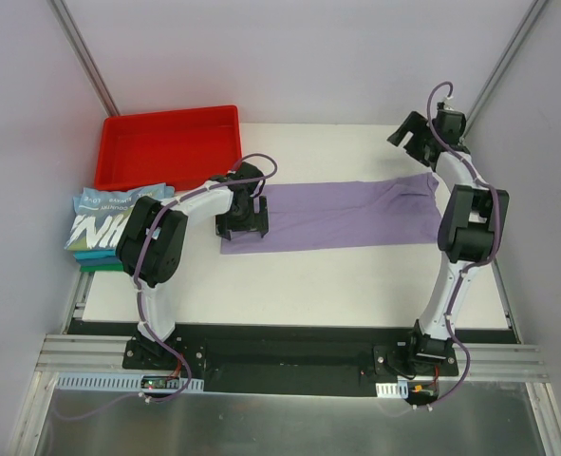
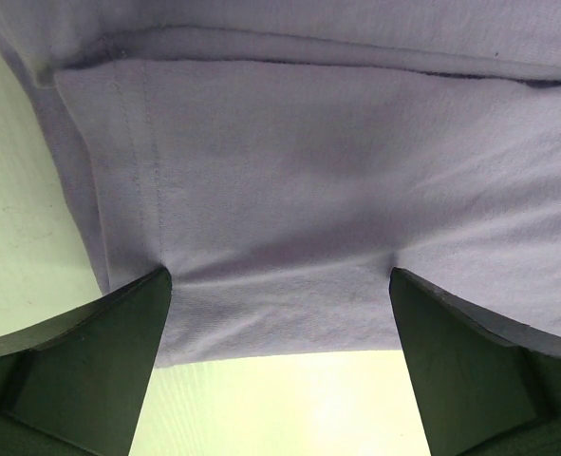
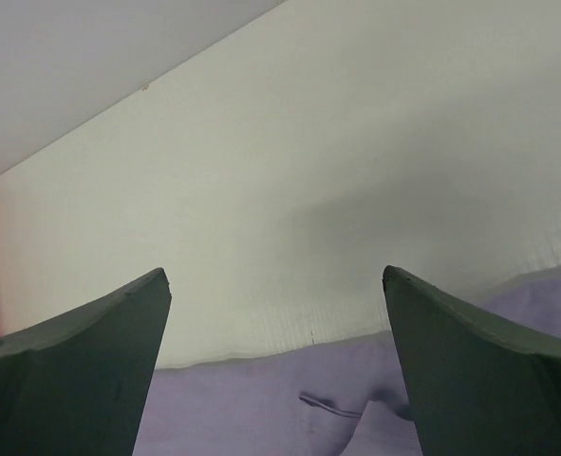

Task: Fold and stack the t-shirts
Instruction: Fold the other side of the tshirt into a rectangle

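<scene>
1. The left tool [image 2: 278, 277] is spread wide and grips nothing. Both fingertips rest on the edge of the purple shirt [image 1: 346, 214].
2. The shirt lies flat on the tabletop [image 1: 308, 285], running from under this tool toward the other one.
3. The right tool [image 3: 275, 275] is also wide and empty, with the shirt's far end just below its fingertips and bare tabletop ahead.
4. The folded shirts [image 1: 104, 220] sit stacked well apart from the left tool, beyond its arm, beside a red tray [image 1: 166, 147].

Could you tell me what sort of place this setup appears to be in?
Probably a robotics lab work cell, not a home: a left arm and right arm bolted to an aluminium rail, plain panel walls enclosing a white table, and a lavender t-shirt laid out.
</scene>
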You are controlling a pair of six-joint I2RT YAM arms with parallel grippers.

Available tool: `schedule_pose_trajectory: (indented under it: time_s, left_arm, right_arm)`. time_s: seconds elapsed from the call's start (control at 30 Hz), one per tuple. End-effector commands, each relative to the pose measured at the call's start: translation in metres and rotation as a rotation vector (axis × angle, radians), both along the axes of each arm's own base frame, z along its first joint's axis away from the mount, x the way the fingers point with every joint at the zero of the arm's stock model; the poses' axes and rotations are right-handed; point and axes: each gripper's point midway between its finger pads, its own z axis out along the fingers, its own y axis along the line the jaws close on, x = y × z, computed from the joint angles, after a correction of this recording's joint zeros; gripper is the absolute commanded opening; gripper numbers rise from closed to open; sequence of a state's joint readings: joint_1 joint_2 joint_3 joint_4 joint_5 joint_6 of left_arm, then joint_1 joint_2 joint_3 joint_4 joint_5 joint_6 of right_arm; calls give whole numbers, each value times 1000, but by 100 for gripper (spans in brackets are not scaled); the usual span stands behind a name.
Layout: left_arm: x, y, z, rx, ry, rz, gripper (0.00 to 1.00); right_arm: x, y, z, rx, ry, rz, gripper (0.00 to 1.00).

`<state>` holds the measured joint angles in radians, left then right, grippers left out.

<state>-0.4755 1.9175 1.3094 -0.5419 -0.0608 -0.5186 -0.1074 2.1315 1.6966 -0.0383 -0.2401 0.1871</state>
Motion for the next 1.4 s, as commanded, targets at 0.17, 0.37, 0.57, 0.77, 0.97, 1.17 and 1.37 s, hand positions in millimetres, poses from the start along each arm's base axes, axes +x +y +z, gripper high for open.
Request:
schedule_pose_trajectory:
  time_s: [0.17,0.37,0.57,0.77,0.97,1.17,1.37]
  left_arm:
    - [-25,18,-8,36,96,6,99]
    - [-24,17,-7,33,93,1,99]
    - [-25,18,-9,39,95,1,99]
    - [-23,19,-7,43,88,-2,99]
    - [-25,18,-5,32,88,6,99]
    - [-24,12,8,-1,64,-5,99]
    - [-12,-5,46,-40,-51,-56,99]
  right_arm:
    - [-74,-7,17,-57,135,-41,96]
    - [-118,-8,-25,-54,312,-73,96]
    - [-86,-2,-47,2,355,-77,96]
    - [-20,-4,-35,-3,227,-85,96]
    - [19,29,0,6,107,65,96]
    - [-30,17,24,-115,142,45,96]
    - [-126,19,20,-111,296,19,96]
